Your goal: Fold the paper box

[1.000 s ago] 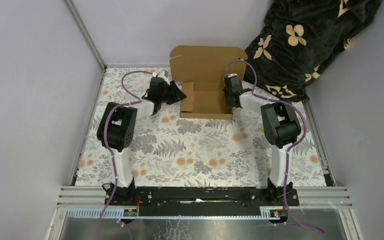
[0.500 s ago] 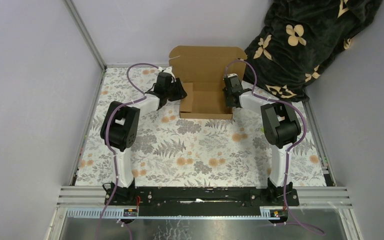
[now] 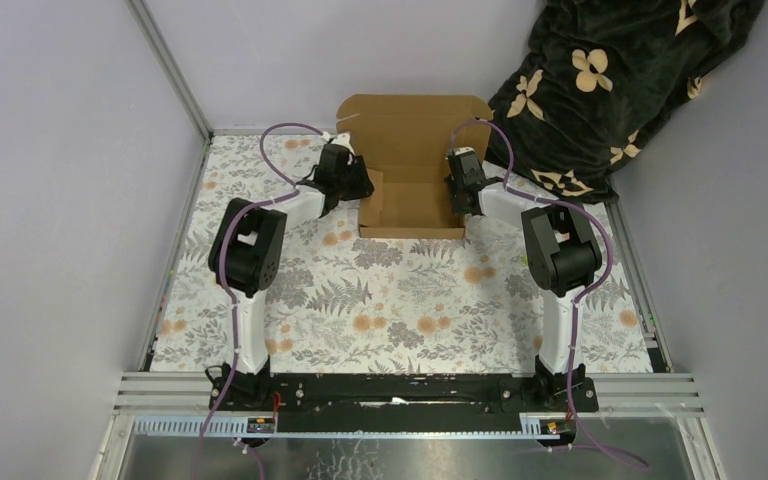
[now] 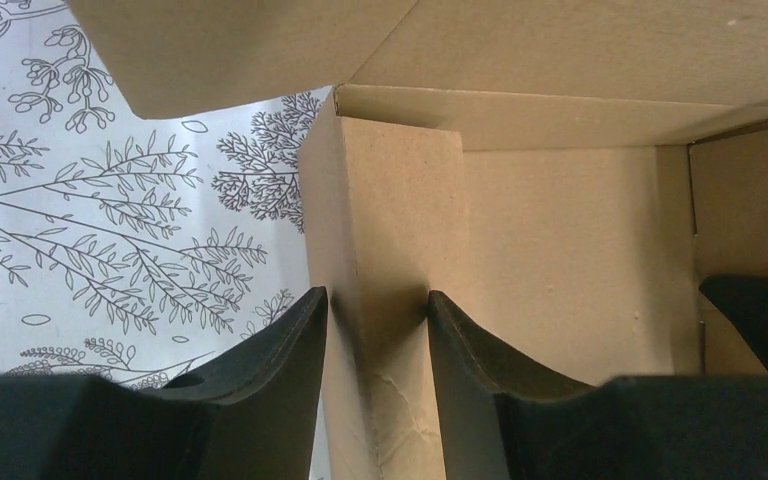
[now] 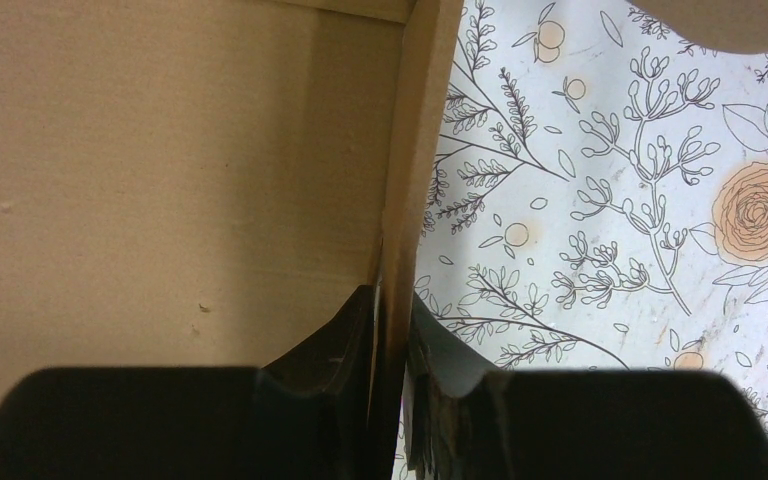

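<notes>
The paper box (image 3: 415, 205) is brown cardboard and sits at the far middle of the table, its lid flap (image 3: 415, 120) standing up at the back. My left gripper (image 3: 353, 180) is at the box's left wall. In the left wrist view its fingers (image 4: 295, 340) straddle that wall (image 4: 380, 250), which fills the gap, one finger outside and one inside: left gripper (image 4: 377, 310) is part open around it. My right gripper (image 3: 461, 185) is at the right wall. In the right wrist view the right gripper (image 5: 392, 300) pinches the thin wall edge (image 5: 410, 150) tightly.
A dark blanket (image 3: 610, 80) with pale flowers is heaped at the back right, close behind the box. The floral cloth (image 3: 400, 300) covers the table. A metal frame post (image 3: 175, 85) and grey walls bound the left and back.
My left gripper has moved right and a little farther away, up against the box. The left side wall now stands more upright. The right arm has not moved.
</notes>
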Controlling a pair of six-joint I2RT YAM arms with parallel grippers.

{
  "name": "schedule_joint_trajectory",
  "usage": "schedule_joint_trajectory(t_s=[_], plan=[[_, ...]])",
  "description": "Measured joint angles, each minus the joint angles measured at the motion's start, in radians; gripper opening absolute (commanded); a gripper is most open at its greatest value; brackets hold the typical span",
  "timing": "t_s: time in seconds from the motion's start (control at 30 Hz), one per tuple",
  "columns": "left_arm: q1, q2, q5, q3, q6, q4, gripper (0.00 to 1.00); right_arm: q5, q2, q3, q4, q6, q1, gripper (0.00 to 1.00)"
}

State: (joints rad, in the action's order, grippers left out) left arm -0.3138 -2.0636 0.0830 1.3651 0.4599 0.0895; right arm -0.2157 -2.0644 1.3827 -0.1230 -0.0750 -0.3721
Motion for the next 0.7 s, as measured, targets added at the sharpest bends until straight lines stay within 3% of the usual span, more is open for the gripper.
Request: schedule_joint_trajectory(t_s=[0.23,0.7], plan=[[-0.019,-0.037,-0.071,0.037,-0.027,-0.009,0.45,0.001,0.0,0.0,0.0,0.0,0.0,0.21],[-0.107,-0.047,-0.36,0.055,-0.116,-0.106,0.34,0.022,0.0,0.0,-0.001,0.0,0.0,0.21]])
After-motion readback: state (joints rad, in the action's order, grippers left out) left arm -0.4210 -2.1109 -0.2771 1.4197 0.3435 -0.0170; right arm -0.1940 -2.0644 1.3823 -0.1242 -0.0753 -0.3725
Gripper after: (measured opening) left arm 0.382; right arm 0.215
